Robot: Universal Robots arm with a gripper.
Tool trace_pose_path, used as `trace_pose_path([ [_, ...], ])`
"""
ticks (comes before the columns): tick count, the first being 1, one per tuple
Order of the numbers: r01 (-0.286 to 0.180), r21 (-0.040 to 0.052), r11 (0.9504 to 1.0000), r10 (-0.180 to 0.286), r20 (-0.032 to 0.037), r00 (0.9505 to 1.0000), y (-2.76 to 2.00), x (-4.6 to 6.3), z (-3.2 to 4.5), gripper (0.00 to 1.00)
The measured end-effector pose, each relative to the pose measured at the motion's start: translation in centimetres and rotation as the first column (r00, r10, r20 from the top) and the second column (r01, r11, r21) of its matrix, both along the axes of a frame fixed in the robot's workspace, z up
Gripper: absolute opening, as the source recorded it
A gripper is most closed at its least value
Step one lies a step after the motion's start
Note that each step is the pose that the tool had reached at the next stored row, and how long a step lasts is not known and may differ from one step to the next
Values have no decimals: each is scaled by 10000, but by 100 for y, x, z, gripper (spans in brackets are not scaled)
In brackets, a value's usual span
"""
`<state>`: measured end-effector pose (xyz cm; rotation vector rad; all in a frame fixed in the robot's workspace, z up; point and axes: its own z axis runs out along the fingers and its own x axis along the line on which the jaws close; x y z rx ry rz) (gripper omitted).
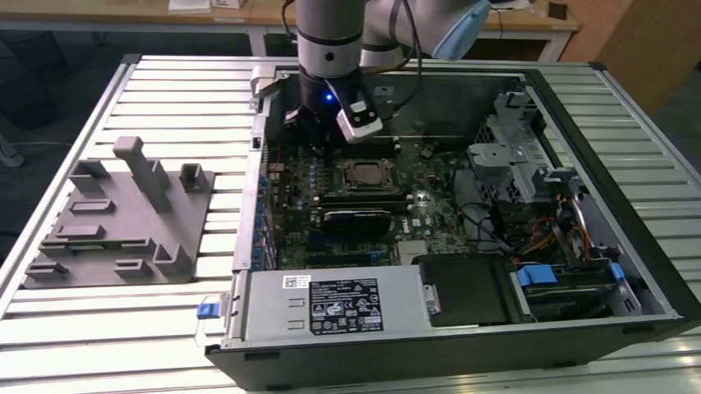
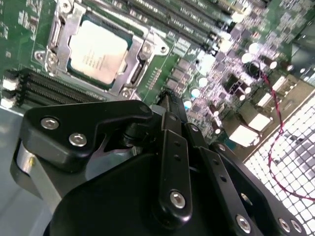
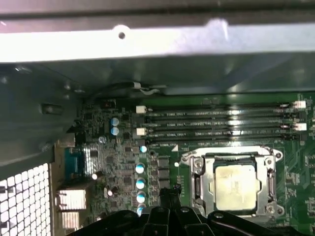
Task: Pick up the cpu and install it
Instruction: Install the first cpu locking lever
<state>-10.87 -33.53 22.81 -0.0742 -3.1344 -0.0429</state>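
The cpu is a small square chip with a pale silvery top. It lies flat in the metal-framed socket on the green motherboard inside the open computer case. It shows in both wrist views too, as the cpu and cpu. My gripper hangs over the motherboard just beyond the socket, toward the exterior view's left and apart from the chip. Its black fingers come together in a narrow tip, seen as the gripper and gripper, shut with nothing between them.
A grey plastic tray with upright posts lies outside the case on the exterior view's left. Inside are memory slots, a black rectangular module, a power supply, and a drive cage with cables. Case walls stand close around.
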Motion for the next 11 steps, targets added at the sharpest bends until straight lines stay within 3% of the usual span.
trace_pose_path([
  [3, 2, 144, 9999, -2, -2, 10000, 0, -9, 14, 11],
  [11, 2, 277, 9996, -2, -1, 10000, 0, -9, 125, 11],
])
